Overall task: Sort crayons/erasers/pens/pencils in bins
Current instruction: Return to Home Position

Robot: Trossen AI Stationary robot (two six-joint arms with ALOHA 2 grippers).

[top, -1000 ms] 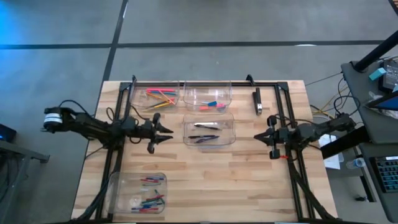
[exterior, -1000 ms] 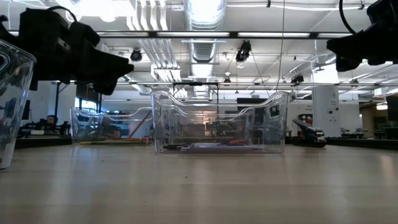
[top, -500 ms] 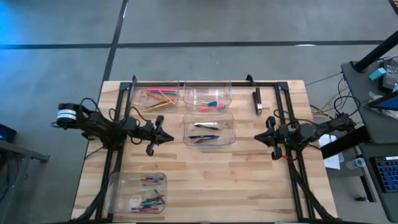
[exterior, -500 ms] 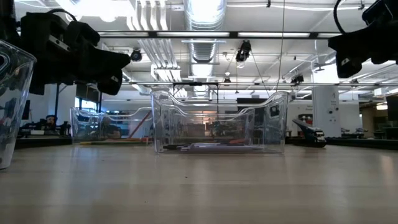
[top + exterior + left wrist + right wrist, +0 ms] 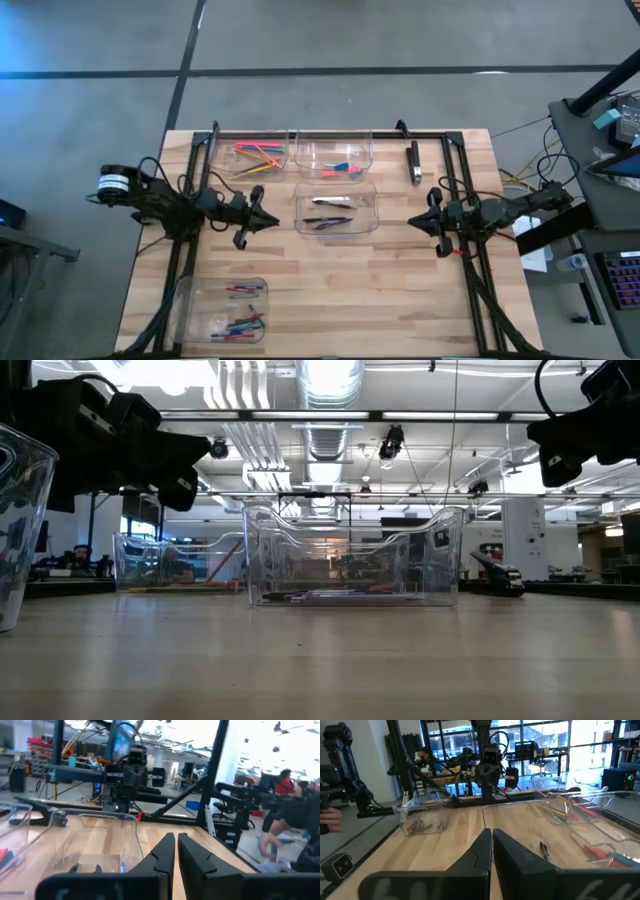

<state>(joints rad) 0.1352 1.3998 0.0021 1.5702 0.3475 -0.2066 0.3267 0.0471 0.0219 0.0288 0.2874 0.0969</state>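
Four clear bins stand on the wooden table. The far-left bin (image 5: 258,158) holds yellow, orange and pink pencils. The bin beside it (image 5: 335,156) holds red-pink and light blue erasers. The middle bin (image 5: 336,209) holds dark pens, and the near-left bin (image 5: 224,308) holds red and blue crayons. My left gripper (image 5: 272,220) hangs shut and level above the table, left of the middle bin, with nothing between its fingers (image 5: 176,842). To the right of that bin my right gripper (image 5: 415,222) is also shut, level and empty (image 5: 489,834).
A black oblong block (image 5: 414,163) lies at the far right, inside the black frame (image 5: 330,132) that runs along the far edge. The frame's legs stand along both sides. Bare wood lies between the grippers and the near edge. People show in the room beyond the table.
My left gripper has shut and tipped up from slanting downward to level, staying in place. That arm's rear part has drawn in toward the table. My right gripper has rolled slightly about its own axis. Nothing on the table has moved.
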